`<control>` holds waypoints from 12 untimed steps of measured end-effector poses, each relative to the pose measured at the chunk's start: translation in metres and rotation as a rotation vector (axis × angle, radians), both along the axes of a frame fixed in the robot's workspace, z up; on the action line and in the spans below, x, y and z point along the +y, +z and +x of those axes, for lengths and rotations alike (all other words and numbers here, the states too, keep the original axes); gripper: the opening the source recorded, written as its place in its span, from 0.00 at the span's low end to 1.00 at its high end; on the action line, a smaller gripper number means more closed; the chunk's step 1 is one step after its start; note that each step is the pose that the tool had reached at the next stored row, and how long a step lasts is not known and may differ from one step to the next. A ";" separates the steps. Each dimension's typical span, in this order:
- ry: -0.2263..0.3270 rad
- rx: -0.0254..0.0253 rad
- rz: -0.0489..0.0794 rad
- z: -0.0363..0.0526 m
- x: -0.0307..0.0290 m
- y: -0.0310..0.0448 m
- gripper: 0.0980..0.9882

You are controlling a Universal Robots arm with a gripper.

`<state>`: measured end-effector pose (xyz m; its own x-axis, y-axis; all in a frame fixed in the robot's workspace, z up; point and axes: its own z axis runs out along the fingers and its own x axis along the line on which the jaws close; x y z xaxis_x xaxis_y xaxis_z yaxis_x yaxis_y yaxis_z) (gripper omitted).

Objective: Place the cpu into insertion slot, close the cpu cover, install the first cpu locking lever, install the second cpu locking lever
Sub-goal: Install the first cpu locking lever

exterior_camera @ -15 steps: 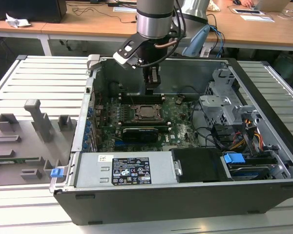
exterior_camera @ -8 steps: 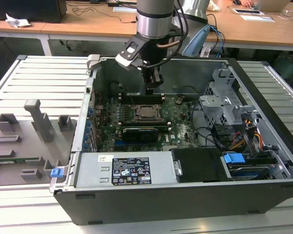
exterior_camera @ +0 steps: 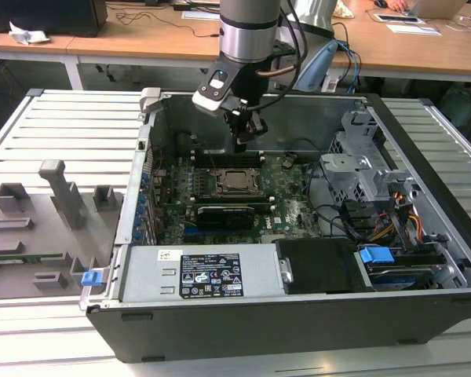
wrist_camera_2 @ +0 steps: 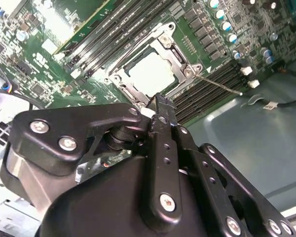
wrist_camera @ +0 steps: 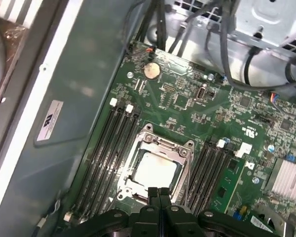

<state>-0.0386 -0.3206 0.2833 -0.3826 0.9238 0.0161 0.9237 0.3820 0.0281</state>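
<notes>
The cpu (wrist_camera: 156,171) lies flat in the insertion slot (wrist_camera: 129,180), its pale metal top showing through the window of the cpu cover (wrist_camera: 164,144). The silver cover frame lies down around the chip in both wrist views. A thin silver locking lever (wrist_camera_2: 220,84) angles out from the socket corner over the memory slots. My gripper (wrist_camera: 159,190) hangs just above the socket's edge, fingers pressed together with nothing between them. In the exterior view the gripper (exterior_camera: 242,144) is over the board, slightly beyond the cpu (exterior_camera: 236,181). The second wrist view shows the cpu (wrist_camera_2: 151,74) past the shut gripper (wrist_camera_2: 161,102).
Long black memory slots (wrist_camera: 106,148) flank the socket on both sides. A black card (exterior_camera: 224,212) lies nearer the case front. The drive cage (exterior_camera: 361,169) and cables (exterior_camera: 337,220) fill the exterior view's right. The case wall (exterior_camera: 306,118) rises behind the gripper.
</notes>
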 end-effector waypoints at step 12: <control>0.182 0.0000 0.000 0.0000 0.0000 0.0000 0.01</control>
